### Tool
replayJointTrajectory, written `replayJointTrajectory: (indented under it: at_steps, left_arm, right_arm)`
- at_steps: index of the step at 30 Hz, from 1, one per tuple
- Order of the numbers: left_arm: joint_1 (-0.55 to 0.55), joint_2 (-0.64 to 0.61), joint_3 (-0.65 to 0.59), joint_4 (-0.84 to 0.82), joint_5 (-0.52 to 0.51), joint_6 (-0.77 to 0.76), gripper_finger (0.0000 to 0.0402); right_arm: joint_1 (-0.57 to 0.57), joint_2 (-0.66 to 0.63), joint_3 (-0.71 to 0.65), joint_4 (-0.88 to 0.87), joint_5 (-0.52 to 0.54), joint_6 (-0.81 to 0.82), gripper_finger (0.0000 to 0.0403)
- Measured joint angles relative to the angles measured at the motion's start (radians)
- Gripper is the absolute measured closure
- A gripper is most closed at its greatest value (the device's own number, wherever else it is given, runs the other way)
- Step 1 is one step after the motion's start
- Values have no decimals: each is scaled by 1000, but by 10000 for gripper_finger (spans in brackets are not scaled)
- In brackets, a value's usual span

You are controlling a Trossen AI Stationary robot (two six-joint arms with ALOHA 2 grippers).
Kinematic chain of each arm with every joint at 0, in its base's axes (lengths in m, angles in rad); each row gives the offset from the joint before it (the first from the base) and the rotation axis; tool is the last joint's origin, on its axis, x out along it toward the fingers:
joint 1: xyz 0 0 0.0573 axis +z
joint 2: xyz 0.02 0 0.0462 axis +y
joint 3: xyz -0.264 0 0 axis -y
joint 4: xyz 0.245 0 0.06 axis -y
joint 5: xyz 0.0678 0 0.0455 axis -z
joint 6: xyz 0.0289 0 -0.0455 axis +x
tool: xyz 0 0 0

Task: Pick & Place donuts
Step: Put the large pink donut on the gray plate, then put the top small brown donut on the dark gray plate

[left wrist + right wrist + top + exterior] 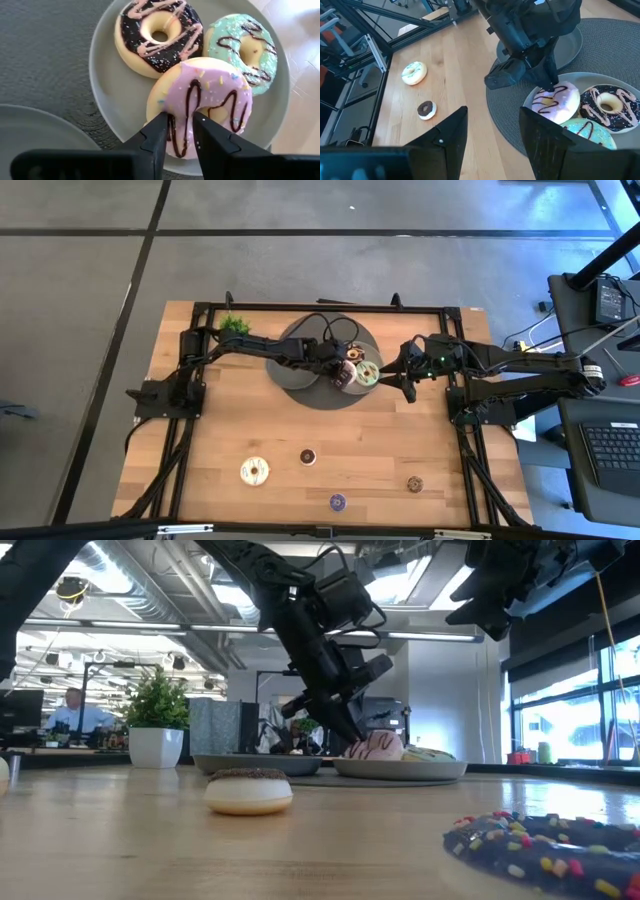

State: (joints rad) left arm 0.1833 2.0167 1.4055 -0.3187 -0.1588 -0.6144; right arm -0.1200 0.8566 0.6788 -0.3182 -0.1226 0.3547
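A grey plate (112,85) on a round grey mat (320,395) holds a chocolate donut (159,35), a green donut (245,50) and a pink donut (205,100). The pink one is tilted and leans on the other two. My left gripper (180,137) is shut on the pink donut's near rim and also shows in the high view (338,367). My right gripper (492,137) is open and empty, just right of the plate, as the high view (407,380) shows. On the near table lie a cream-white donut (255,471) and dark brown (308,455), purple (338,502) and tan (414,484) minis. My left gripper pinches the pink donut's outer rim (181,131) between its two fingers, on the side toward the table's left. The fingers (547,82) come slanting down from above and from the left. The donut is tilted, its far part resting on the green and chocolate donuts.
A second grey plate (572,42) lies on the mat just left of the first. A small potted plant (235,325) stands at the far left. Dark frame rails (460,360) run along the table's edges. Bare wood (240,415) lies left of the mat.
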Motion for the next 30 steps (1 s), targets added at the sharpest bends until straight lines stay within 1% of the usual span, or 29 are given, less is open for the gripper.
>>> replayJointTrajectory:
  at_steps: [3, 6, 15, 19, 22, 25, 27, 30]
  left_arm:
    - [3, 0, 0, -3, 71, 0, 303]
    - [3, 0, 0, -15, 111, -1, 298]
    - [19, -13, 0, -68, 130, -1, 290]
    - [29, -70, 0, -90, 132, 28, 293]
    - [23, -135, 0, -131, 165, 131, 294]
    - [-10, -204, 0, -185, 225, 218, 292]
    - [-42, -234, 0, -218, 257, 241, 290]
    - [-93, -269, 0, -285, 258, 251, 289]
  right_arm:
    - [0, 0, 0, -1, 0, 0, 224]
    - [0, 0, 0, -2, 0, 0, 224]
    - [0, 0, 0, -2, 0, 0, 224]
    - [0, 0, 0, -3, -1, 2, 224]
    - [0, 0, 0, -9, -2, 2, 224]
    - [0, 0, 0, -10, -2, -19, 224]
    - [0, 0, 0, -10, -2, -49, 224]
    - [0, 1, -1, -9, -1, -94, 224]
